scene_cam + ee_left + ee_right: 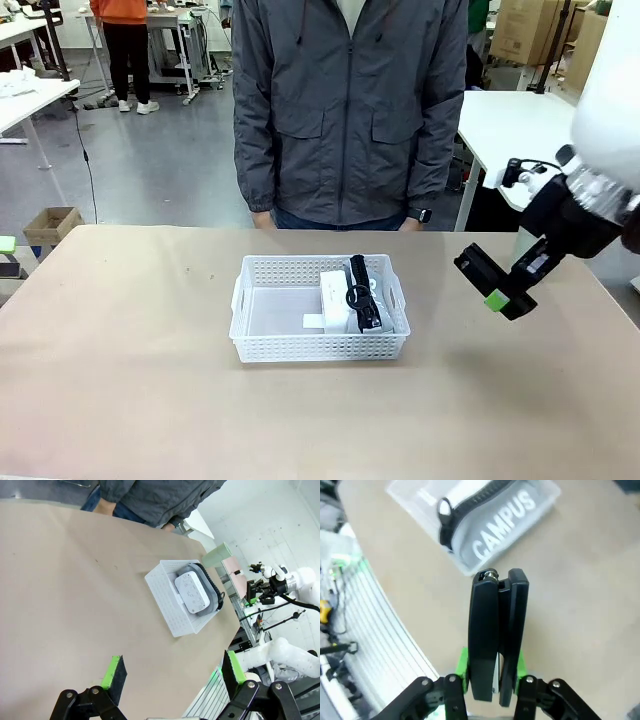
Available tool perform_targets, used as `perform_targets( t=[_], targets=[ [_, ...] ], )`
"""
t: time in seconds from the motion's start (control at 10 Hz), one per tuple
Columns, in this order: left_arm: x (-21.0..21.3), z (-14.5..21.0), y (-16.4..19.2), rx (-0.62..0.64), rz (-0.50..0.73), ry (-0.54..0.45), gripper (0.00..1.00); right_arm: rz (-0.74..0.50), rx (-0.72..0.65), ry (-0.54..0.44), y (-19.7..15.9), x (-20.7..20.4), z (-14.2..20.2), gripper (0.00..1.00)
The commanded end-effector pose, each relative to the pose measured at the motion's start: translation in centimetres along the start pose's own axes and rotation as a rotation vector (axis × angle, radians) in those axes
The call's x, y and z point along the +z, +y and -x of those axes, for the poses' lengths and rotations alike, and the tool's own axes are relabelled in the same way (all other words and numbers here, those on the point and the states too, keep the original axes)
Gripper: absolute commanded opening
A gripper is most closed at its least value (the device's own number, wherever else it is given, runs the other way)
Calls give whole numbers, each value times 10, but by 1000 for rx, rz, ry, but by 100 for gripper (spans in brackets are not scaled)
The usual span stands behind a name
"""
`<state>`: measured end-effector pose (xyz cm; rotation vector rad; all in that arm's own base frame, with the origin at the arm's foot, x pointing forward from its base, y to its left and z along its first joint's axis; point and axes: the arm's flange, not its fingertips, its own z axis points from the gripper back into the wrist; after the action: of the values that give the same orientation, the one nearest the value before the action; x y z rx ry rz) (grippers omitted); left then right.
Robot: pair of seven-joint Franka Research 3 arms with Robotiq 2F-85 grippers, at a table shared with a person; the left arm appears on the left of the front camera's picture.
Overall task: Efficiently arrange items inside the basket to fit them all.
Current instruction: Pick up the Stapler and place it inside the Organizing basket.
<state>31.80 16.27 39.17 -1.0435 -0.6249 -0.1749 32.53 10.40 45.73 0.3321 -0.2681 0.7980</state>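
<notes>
The white perforated basket (258,340) stands mid-table. In its right half lie a small white box (335,292) and a grey pouch (372,318) with a black strap (358,285). My right gripper (503,293) hovers above the table to the right of the basket, shut on a black stapler (477,267). In the right wrist view the stapler (497,625) stands upright between the green pads (462,669), with the pouch (500,537) printed CAMPUS and the basket (465,569) beyond it. My left gripper (172,672) is open, far from the basket (170,612) holding the box (192,592).
A person in a grey jacket (350,110) stands at the table's far edge, hands down. The left half of the basket floor (280,310) is bare. A white table (510,125) stands behind on the right, a cardboard box (52,225) on the floor at left.
</notes>
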Motion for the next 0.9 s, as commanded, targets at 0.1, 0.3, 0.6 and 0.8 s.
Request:
perform_targets(
  t=[0.1,0.3,0.6,0.8],
  targets=[
    [2,0,-3,13,10,3,100,0,0,0,0,0,0,39],
    [2,0,-3,13,10,3,100,0,0,0,0,0,0,39],
    [2,0,-3,13,10,3,100,-71,77,-90,-1,-14,11,42],
    [2,0,-3,13,10,3,100,-11,100,-118,15,-4,-11,42]
  ],
)
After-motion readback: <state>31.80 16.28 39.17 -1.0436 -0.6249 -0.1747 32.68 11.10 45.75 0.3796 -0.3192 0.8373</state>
